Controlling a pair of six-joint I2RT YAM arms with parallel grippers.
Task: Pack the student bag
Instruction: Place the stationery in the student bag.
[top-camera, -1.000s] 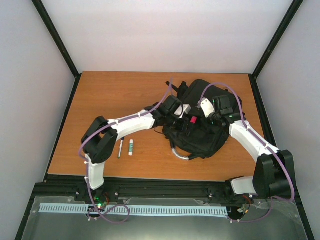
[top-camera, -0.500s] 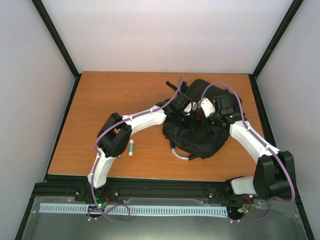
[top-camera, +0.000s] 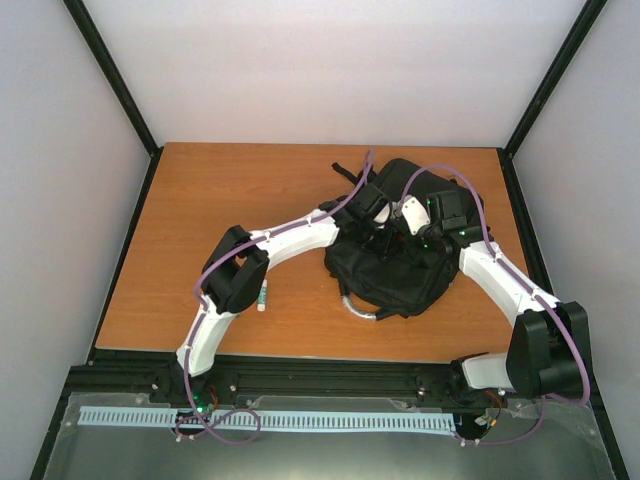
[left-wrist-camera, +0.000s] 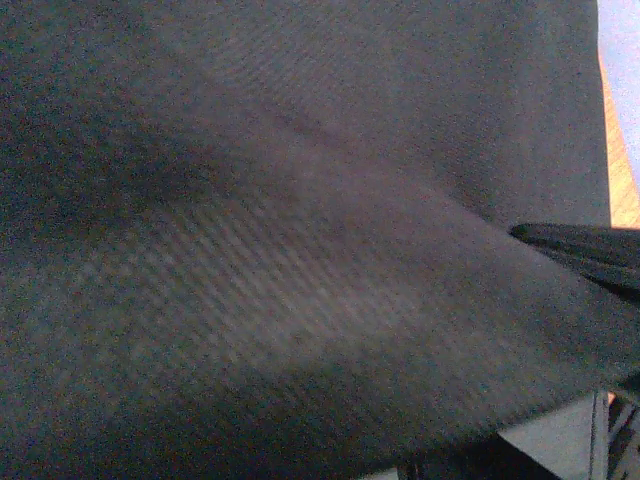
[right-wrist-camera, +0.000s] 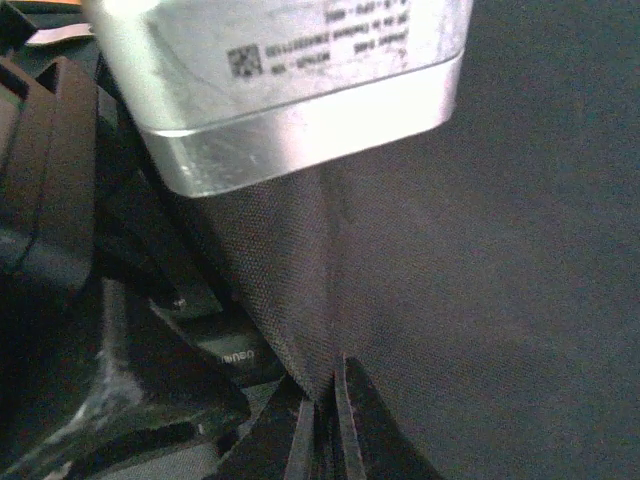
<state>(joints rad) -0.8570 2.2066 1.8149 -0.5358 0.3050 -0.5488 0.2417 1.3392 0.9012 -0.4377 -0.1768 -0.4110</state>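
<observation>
The student bag (top-camera: 400, 265) is a large black backpack lying at the table's right middle, with its grey-silver handle loop (top-camera: 357, 306) toward the front. My right gripper (right-wrist-camera: 325, 405) is shut on a raised fold of the bag's fabric (right-wrist-camera: 290, 260); from above it (top-camera: 402, 222) sits on the bag's top. My left gripper (top-camera: 377, 228) reaches down into the bag beside it, its fingertips hidden. The left wrist view shows mostly black bag fabric (left-wrist-camera: 300, 250), so I cannot tell its state. The left wrist's silver body (right-wrist-camera: 300, 80) fills the top of the right wrist view.
A white glue stick (top-camera: 262, 296) lies on the wooden table (top-camera: 220, 190) left of the bag, partly under my left arm's elbow (top-camera: 235, 280). Black bag straps (top-camera: 350, 172) trail toward the back. Grey walls enclose the table.
My left arm has pushed forward and right into the bag. The red object at its gripper earlier is no longer visible. Its elbow now covers the pen. The right gripper has stayed put.
</observation>
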